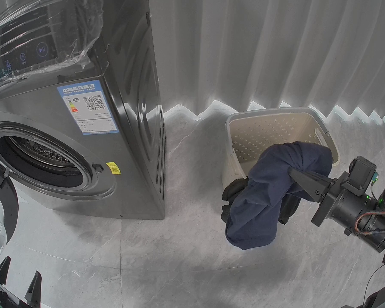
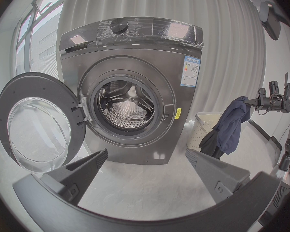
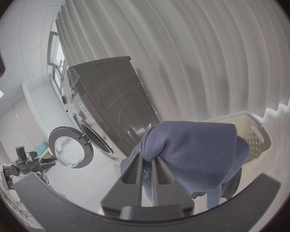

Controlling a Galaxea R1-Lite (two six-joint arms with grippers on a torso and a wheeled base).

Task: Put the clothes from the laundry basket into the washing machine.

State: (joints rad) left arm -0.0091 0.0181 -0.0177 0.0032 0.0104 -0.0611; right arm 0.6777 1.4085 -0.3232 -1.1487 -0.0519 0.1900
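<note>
Laundry scene on a grey tiled floor (image 1: pixel 179 253), before a white pleated curtain (image 1: pixel 265 39). The washing machine (image 1: pixel 128 108) stands on the robot's left. Its round door (image 2: pixel 38 129) is swung fully open on its hinge, exposing the metal drum (image 2: pixel 127 107). The cream perforated laundry basket (image 1: pixel 269 112) stands on the floor to the machine's right, near the curtain and apart from the machine.

The right gripper (image 1: pixel 293 171) is above the basket's rim. Its jaws are pinched together on a bunched fold of a navy garment (image 1: pixel 265 193). This garment hangs from the jaws, free in front of the basket's near wall. A black garment (image 1: pixel 233 191) shows beneath it at the basket's near rim, partly covered.

The left gripper (image 1: pixel 19 273) is low in front of the open machine, facing the drum. Its jaws are spread wide and hold nothing.
</note>
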